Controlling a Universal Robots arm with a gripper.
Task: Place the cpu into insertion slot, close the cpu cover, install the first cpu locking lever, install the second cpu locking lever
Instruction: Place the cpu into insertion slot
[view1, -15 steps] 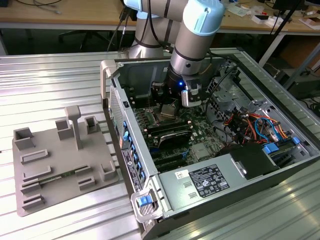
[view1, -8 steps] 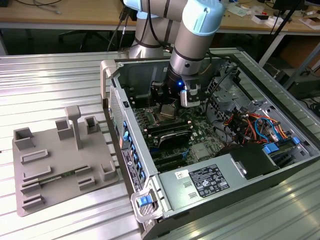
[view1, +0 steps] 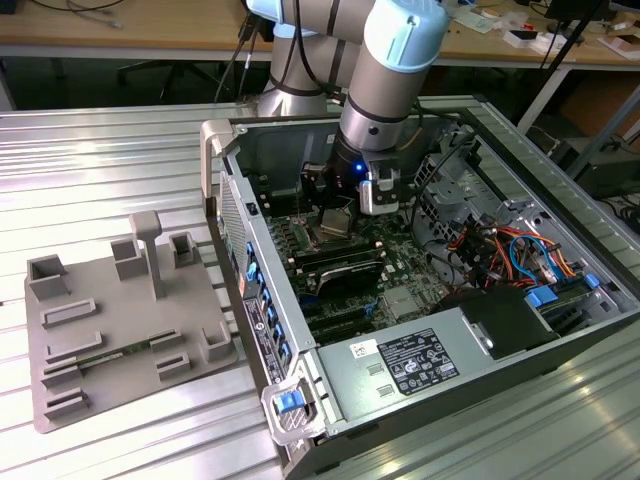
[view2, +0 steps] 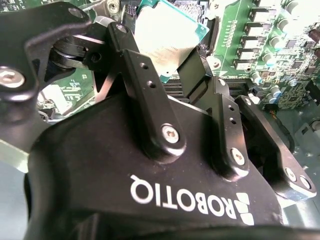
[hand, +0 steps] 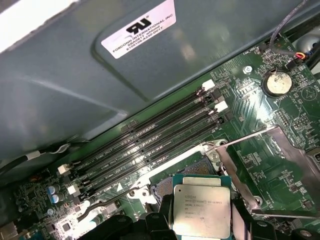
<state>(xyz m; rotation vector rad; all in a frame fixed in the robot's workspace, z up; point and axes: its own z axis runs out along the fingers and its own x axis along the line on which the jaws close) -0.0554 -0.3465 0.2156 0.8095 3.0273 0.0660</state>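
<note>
- A Universal Robots arm (view1: 385, 110) reaches down into an open computer case (view1: 262, 300) lying on a ribbed metal table (view1: 100, 170). Its gripper (view1: 335, 208) sits low over the green motherboard (view1: 398, 268), toward the far end of the case.
- The gripper's black fingers (view2: 195, 75) are clamped on the cpu (hand: 201, 210), one on each of two opposite edges. The chip's silvery top shows in both wrist views.
- The cpu is held over the insertion slot (hand: 162, 189), whose dark recess shows past the chip's edge in the first wrist view. Whether chip and slot touch cannot be told.
- The cpu cover (hand: 295, 147) stands swung open just beside the slot, with green board visible through its window.
- Long black memory slots (hand: 150, 137) run between the insertion slot and the grey case wall (hand: 75, 75).
- A coin battery (hand: 277, 83) sits on the board near the cover.
- A grey fixture block (view1: 120, 320) rests on the table beside the case, at the exterior view's left.
</note>
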